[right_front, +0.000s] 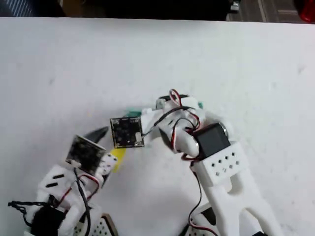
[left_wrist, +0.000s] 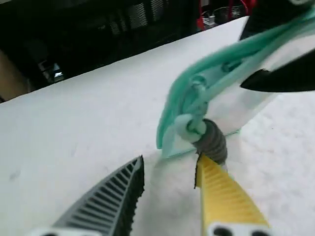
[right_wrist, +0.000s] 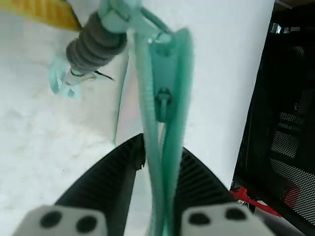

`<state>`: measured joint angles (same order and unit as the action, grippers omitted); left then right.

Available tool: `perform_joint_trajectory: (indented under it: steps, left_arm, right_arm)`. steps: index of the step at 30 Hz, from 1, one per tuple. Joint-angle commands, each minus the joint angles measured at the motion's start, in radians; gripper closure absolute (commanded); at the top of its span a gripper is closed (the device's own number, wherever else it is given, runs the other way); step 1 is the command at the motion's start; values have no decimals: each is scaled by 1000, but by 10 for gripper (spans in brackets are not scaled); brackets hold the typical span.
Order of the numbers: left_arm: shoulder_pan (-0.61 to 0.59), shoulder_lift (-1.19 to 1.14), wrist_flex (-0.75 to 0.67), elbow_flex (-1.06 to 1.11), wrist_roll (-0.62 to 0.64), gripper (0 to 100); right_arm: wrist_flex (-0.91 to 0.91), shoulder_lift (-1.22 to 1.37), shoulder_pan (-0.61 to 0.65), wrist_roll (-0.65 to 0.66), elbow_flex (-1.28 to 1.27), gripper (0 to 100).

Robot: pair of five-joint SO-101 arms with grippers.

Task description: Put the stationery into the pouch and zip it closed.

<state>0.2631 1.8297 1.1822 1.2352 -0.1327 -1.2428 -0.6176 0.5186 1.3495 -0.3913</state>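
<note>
Fingers (right_wrist: 110,179) of our right arm are pinched on the teal zip edge of the pouch (right_wrist: 167,69), holding it up on edge with its lower side on the white surface (right_front: 74,64). Our left fingers (left_wrist: 110,196), one grey and one yellow, stand wide apart and hold nothing. They sit at the end of the pouch away from the right fingers, with the yellow tip just beside the grey ribbed pull (left_wrist: 212,140), maybe touching it; we cannot tell which. That pull hangs from the zip at the pouch's end corner. We cannot tell through the pouch's cloudy wall whether the stationery is already inside. Nor can we tell for sure how much of the zip is closed, though the teal bands seem to bulge apart near the pull. We judge that the filling is most likely done and the zipping is the step in hand: one arm steadies the pouch and the other is placed to take the pull. What is left is to close on the pull and draw it along the pouch's edge toward the right fingers.
</note>
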Motion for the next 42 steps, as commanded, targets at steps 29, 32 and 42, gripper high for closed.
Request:
perform_joint_trajectory:
  steps: [29,32,42]
  left_arm:
    - [209,-1,-114,83,123,780]
    - [171,-1,-157,94,123,880]
    - [124,-1,-83,-112,38,978]
  right_arm:
    - [44,-200,27,-120,-176,981]
    - [45,-200,27,-120,-186,981]
    - [116,-196,2,-195,-189,981]
